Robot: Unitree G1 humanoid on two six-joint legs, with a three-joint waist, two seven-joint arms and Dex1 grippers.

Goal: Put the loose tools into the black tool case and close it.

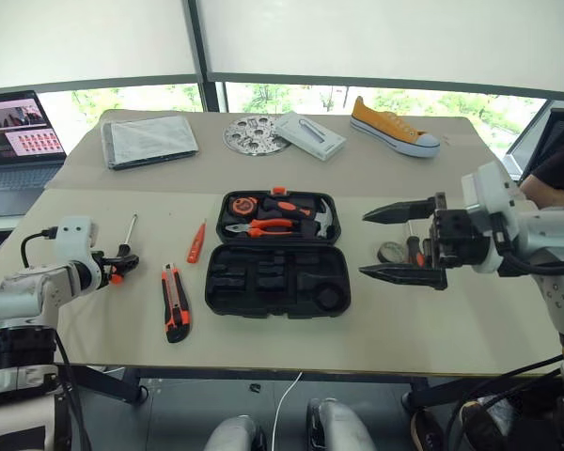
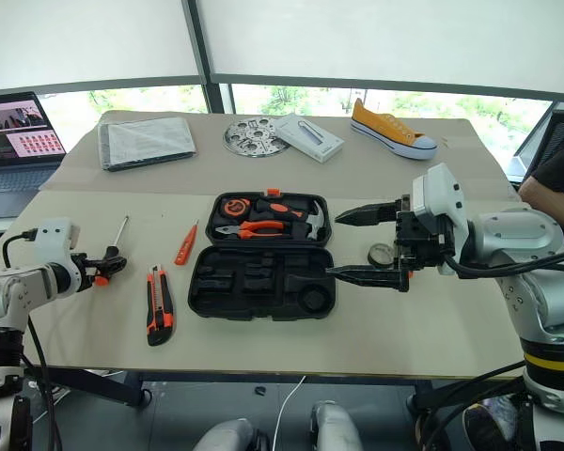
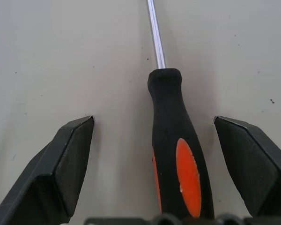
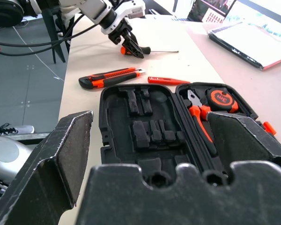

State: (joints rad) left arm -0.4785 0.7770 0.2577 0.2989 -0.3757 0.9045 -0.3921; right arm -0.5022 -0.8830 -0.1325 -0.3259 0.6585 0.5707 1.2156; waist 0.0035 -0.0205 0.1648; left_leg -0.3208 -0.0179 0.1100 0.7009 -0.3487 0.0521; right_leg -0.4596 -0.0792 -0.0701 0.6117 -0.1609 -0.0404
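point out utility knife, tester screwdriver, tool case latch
utility knife (image 1: 175, 303), left eye view, middle of its body.
tester screwdriver (image 1: 196, 242), left eye view, orange handle.
tool case latch (image 1: 278, 190), left eye view, orange tab on far rim.

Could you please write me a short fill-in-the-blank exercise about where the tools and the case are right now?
1. The black tool case lies with its lid ____.
2. The left tool straddles the handle of a ____ without gripping it.
3. The utility knife lies on the table to the ____ of the case, seen from the robot.
4. The yellow ____ rests at the table's far edge.

Missing words: open; screwdriver; left; shoe
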